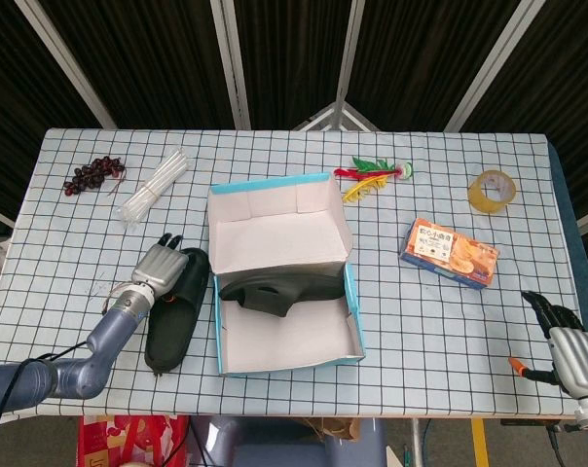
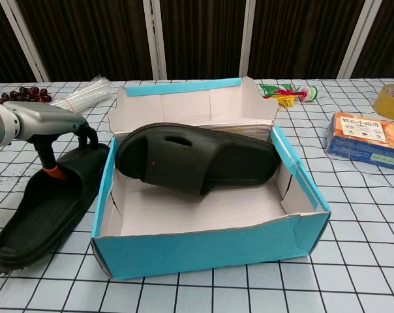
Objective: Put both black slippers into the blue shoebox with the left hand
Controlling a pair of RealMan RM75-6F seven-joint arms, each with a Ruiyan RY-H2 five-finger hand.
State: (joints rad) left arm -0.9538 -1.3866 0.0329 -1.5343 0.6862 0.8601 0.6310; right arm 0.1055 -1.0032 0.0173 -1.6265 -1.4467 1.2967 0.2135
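The blue shoebox holds one black slipper, propped tilted across its rear half. The second slipper lies on the surface outside the box, with the left hand gripping its strap; the fingers are partly hidden there. The right hand, fingers apart, is cut off at the frame edge.

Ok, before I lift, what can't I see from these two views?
- Left hand on the outside slipper: its fingers hide whether the strap is truly gripped, in both views.
- Slipper in the shoebox: its underside is hidden, so how it rests is unclear.
- Right hand: absent from chest view, partly cut off in head view.
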